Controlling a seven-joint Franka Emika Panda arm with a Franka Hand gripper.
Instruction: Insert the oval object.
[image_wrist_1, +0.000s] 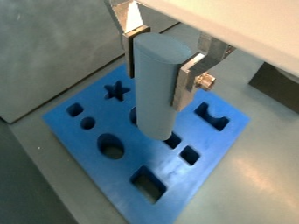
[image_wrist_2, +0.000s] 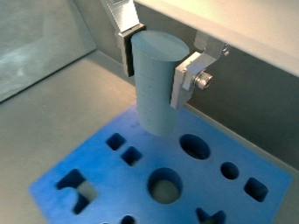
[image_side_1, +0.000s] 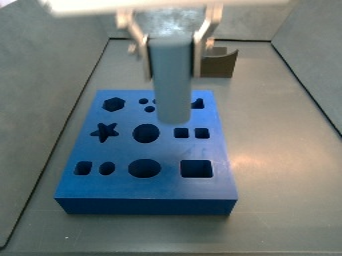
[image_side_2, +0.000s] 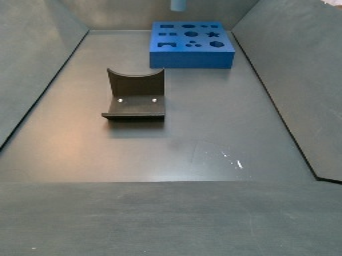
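Observation:
The oval object (image_wrist_1: 158, 92) is a pale blue-grey peg, held upright between the silver fingers of my gripper (image_wrist_1: 163, 61), which is shut on its upper part. It shows the same way in both wrist views (image_wrist_2: 156, 92). The peg hangs over the blue board (image_wrist_1: 146, 159) with several shaped holes, its lower end near the board's middle holes. I cannot tell whether it touches the board. In a side view the gripper (image_side_1: 171, 30) and peg (image_side_1: 171, 75) stand over the board (image_side_1: 147, 205). In a side view the board (image_side_2: 191, 60) shows far off, and the gripper is out of view, but the peg's lower end shows at the top edge.
The dark fixture (image_side_2: 134, 97) with a curved notch stands on the grey floor apart from the board; it also shows behind the gripper (image_side_1: 221, 62). Raised grey walls (image_side_2: 54, 60) border the floor on the sides.

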